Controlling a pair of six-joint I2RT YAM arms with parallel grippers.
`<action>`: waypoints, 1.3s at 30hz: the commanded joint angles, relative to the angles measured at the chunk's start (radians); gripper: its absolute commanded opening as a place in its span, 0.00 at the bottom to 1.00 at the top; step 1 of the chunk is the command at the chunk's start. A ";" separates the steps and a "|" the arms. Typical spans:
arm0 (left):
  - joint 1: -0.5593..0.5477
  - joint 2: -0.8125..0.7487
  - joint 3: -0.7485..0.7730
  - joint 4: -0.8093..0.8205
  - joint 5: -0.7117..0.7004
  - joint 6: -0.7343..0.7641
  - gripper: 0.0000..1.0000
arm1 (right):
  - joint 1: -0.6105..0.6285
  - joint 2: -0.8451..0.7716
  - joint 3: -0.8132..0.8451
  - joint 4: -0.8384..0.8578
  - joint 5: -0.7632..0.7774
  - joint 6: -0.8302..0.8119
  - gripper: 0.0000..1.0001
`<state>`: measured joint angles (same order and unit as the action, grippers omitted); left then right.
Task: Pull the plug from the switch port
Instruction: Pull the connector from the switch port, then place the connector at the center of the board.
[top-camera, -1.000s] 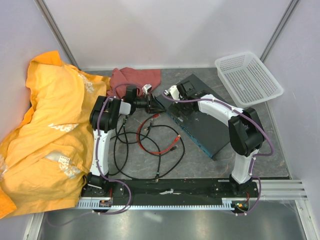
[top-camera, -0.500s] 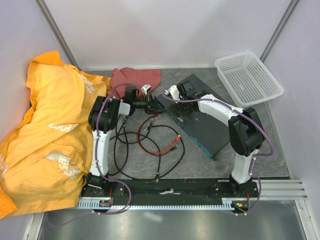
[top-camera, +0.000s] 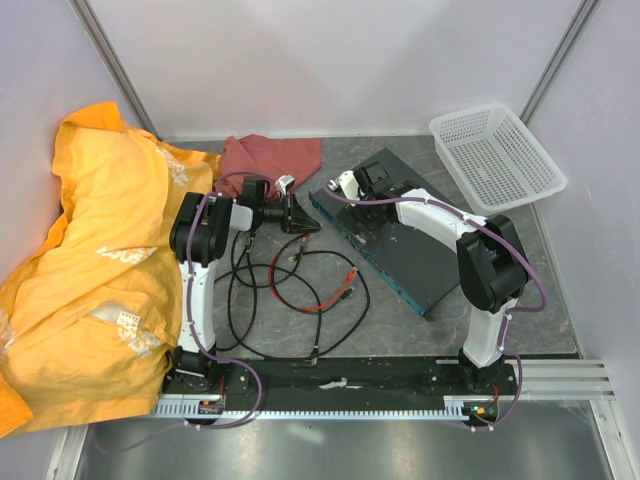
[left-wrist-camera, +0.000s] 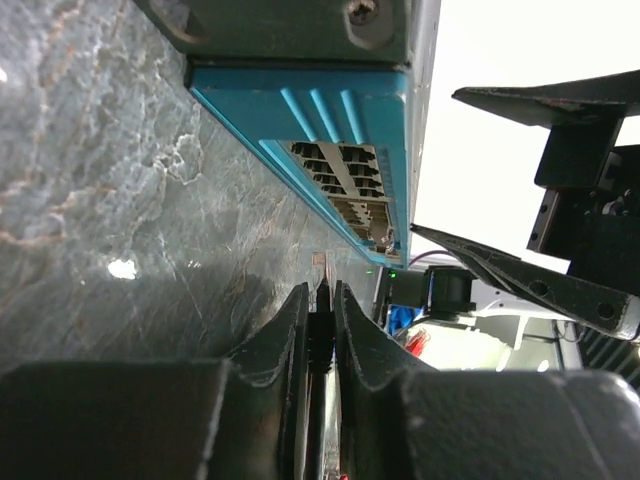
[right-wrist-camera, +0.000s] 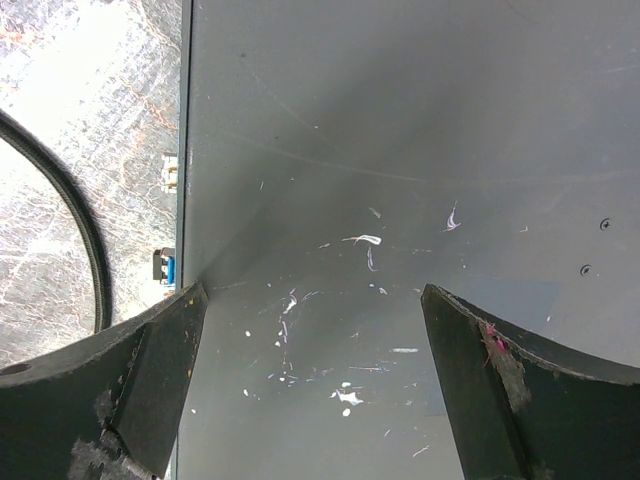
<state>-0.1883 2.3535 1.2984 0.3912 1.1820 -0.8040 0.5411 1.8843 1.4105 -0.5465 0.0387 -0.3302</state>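
Observation:
The switch is a flat dark slab lying slantwise right of centre, its teal edge facing left. In the left wrist view that teal face shows rows of ports. My left gripper is a short way left of the teal edge, shut on a black plug that is out of the ports and apart from the switch. My right gripper is open with nothing between its fingers, resting over the far end of the switch top.
A white mesh basket stands at the back right. A large orange cloth covers the left side, and a red-brown cloth lies behind the left gripper. Black and red cables loop on the floor between the arms.
My left gripper has drawn back to the left, away from the teal edge, with the plug in its jaws. The red cable shifted left with it. The right arm has not moved.

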 joint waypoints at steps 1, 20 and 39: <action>0.010 -0.046 0.027 -0.194 -0.004 0.230 0.01 | 0.003 -0.004 0.005 0.010 -0.017 -0.007 0.98; 0.150 -0.580 0.151 -1.186 -0.537 1.247 0.02 | 0.005 -0.011 0.008 0.016 -0.037 0.019 0.98; 0.142 -0.799 -0.019 -1.106 -0.667 1.246 0.48 | 0.011 -0.054 -0.011 0.017 -0.036 0.034 0.98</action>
<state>-0.0410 1.5608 1.3079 -0.7902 0.5007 0.5209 0.5472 1.8835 1.4071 -0.5381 0.0185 -0.3088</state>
